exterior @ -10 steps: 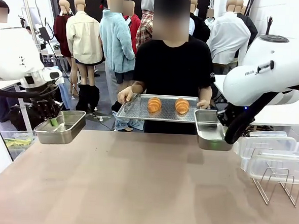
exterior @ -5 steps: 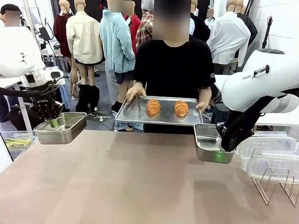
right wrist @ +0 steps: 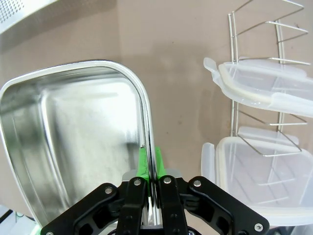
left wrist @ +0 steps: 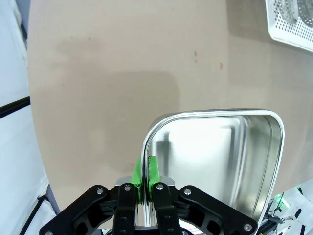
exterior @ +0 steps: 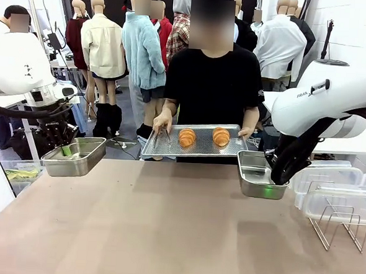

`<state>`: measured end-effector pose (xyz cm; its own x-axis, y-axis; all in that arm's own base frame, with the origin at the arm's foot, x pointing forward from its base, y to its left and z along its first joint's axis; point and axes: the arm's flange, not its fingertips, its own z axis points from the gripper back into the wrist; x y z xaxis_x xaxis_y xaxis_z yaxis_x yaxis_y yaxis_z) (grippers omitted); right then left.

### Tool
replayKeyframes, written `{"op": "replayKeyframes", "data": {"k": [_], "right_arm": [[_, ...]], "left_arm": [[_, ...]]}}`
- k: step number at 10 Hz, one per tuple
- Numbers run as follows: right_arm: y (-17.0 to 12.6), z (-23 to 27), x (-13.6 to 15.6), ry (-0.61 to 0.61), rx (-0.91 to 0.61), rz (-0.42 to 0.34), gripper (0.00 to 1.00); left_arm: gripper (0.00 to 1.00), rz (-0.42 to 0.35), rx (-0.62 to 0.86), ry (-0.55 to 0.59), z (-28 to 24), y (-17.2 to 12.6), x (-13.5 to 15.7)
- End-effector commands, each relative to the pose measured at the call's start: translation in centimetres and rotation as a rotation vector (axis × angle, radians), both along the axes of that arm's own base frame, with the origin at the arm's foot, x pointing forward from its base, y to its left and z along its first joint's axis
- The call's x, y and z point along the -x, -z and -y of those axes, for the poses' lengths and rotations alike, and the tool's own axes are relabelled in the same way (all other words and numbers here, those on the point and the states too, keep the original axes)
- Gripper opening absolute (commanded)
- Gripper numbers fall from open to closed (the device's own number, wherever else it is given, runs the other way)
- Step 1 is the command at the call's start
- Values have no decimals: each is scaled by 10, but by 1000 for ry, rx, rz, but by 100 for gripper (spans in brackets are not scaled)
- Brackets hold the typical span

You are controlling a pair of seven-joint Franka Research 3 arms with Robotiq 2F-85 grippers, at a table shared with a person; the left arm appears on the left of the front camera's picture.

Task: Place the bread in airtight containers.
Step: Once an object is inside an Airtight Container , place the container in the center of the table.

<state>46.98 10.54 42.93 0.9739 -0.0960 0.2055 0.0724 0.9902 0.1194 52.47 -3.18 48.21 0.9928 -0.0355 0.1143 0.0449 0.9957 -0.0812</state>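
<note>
Two golden-brown bread rolls [exterior: 187, 136] [exterior: 221, 136] lie on a perforated steel tray [exterior: 164, 147] that the person holds at the table's far edge. My left gripper [exterior: 65, 149] is shut on the rim of an empty steel container [exterior: 76, 157], held above the table's left edge. In the left wrist view the gripper [left wrist: 145, 171] pinches that container's [left wrist: 215, 156] wall. My right gripper [exterior: 271, 175] is shut on the rim of a second empty container [exterior: 258, 176] at the right. The right wrist view shows the gripper [right wrist: 148, 164] clamped on that container's [right wrist: 73, 132] wall.
Translucent plastic lids [exterior: 335, 190] stand apart in a wire rack at the table's right side. The same lids [right wrist: 264, 90] and rack [right wrist: 259, 29] appear in the right wrist view. The brown tabletop [exterior: 165, 229] stretches between the arms.
The person has lowered the tray with the bread toward the table's far edge. My right gripper has carried its container down and slightly right. The left arm has stayed still.
</note>
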Motion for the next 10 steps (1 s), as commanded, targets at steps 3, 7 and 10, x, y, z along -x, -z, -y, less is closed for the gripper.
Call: {"op": "replayKeyframes", "data": {"k": [3, 7, 10], "right_arm": [[-4, -1, 0, 1, 6, 9, 0], [-4, -1, 0, 1, 6, 9, 0], [-4, -1, 0, 1, 6, 9, 0]], "left_arm": [[0, 10, -4, -1, -1, -3, -1], [0, 10, -4, -1, -1, -3, -1], [0, 10, -4, -1, -1, -3, -1]]}}
